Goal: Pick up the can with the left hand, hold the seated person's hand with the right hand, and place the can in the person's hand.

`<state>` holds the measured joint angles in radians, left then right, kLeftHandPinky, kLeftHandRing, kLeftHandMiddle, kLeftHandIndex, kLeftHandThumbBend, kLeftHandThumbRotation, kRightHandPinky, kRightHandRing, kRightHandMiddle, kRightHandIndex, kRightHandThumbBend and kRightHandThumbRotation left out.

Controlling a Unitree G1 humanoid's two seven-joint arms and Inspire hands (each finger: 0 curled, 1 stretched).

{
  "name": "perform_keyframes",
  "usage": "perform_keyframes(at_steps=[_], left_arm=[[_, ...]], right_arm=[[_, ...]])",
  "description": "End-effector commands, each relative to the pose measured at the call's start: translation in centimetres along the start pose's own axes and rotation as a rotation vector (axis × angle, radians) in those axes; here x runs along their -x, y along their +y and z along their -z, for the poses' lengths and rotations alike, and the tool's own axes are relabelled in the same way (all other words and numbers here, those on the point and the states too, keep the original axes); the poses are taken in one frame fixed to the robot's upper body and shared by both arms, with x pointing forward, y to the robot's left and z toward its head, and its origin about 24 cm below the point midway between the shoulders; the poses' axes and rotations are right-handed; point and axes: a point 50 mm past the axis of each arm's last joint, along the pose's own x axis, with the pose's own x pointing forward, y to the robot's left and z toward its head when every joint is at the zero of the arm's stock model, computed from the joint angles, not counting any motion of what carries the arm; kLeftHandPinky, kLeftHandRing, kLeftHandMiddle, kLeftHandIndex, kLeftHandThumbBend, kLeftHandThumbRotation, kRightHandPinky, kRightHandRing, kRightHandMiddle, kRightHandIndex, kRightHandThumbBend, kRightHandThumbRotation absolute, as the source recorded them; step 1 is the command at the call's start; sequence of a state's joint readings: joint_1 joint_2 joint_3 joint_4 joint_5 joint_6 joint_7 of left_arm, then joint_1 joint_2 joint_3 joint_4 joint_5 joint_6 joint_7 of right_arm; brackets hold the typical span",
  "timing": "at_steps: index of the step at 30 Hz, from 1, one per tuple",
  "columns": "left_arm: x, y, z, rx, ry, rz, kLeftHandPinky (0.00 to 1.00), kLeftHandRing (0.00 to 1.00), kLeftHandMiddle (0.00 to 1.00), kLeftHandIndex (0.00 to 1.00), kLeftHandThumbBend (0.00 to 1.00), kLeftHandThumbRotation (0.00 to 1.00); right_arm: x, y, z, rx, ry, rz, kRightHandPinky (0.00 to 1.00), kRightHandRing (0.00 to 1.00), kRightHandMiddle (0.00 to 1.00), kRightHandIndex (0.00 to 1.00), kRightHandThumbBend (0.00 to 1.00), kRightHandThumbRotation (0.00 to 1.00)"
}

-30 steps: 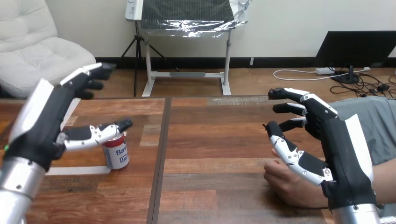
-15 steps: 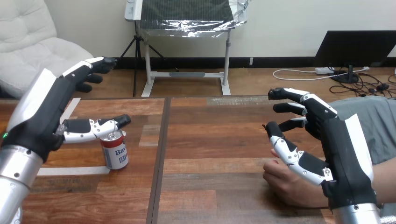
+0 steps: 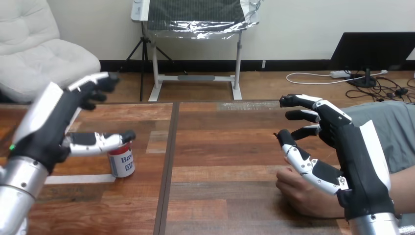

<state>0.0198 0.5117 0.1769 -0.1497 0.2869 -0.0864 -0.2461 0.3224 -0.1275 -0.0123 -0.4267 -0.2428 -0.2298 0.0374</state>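
A small can [image 3: 122, 163] with a red top band and white label stands upright on the wooden table [image 3: 220, 147], left of centre. My left hand [image 3: 54, 122] hovers over and just left of it, fingers spread open, thumb reaching across above the can's top. At the right, the person's hand [image 3: 303, 193] rests on the table near the front edge. My right hand [image 3: 357, 161] is above it with fingers part bent and open, its thumb lying over the person's hand without curling round it.
A strip of white tape [image 3: 80, 179] runs along the table beside the can. A dark seam [image 3: 169, 161] splits the tabletop into two boards. The person's forearm [image 3: 403, 188] enters from the right edge.
My left hand has sunk a little, its thumb dropping lower over the can's top. The right hand, the person's hand and the can have stayed put.
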Motion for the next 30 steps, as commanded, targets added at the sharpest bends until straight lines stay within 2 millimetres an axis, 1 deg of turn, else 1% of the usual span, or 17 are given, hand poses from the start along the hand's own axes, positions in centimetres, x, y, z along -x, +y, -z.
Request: perform_keyframes(at_steps=[1, 11, 14, 30], left_arm=[[-1.6, 0.4, -0.9, -0.026, -0.048, 0.014, 0.74, 0.78, 0.81, 0.81, 0.79, 0.17], [-2.5, -1.1, -0.2, -0.044, -0.023, 0.092, 0.74, 0.79, 0.81, 0.82, 0.79, 0.22], [-2.7, -1.4, 0.0, -0.061, -0.006, 0.109, 0.74, 0.79, 0.81, 0.82, 0.8, 0.25], [-4.3, -2.5, 0.6, -0.124, 0.044, 0.146, 0.76, 0.81, 0.83, 0.83, 0.81, 0.31]], right_arm=[[-1.5, -0.6, -1.3, 0.021, -0.087, 0.006, 0.56, 0.74, 0.82, 0.7, 0.41, 0.0], [-1.5, -0.8, -1.3, 0.037, -0.078, -0.009, 0.58, 0.75, 0.82, 0.7, 0.41, 0.0], [-1.6, -0.8, -1.3, 0.037, -0.078, -0.011, 0.58, 0.75, 0.81, 0.7, 0.42, 0.0], [-1.7, -1.0, -1.4, 0.042, -0.081, -0.021, 0.6, 0.76, 0.81, 0.69, 0.43, 0.0]])
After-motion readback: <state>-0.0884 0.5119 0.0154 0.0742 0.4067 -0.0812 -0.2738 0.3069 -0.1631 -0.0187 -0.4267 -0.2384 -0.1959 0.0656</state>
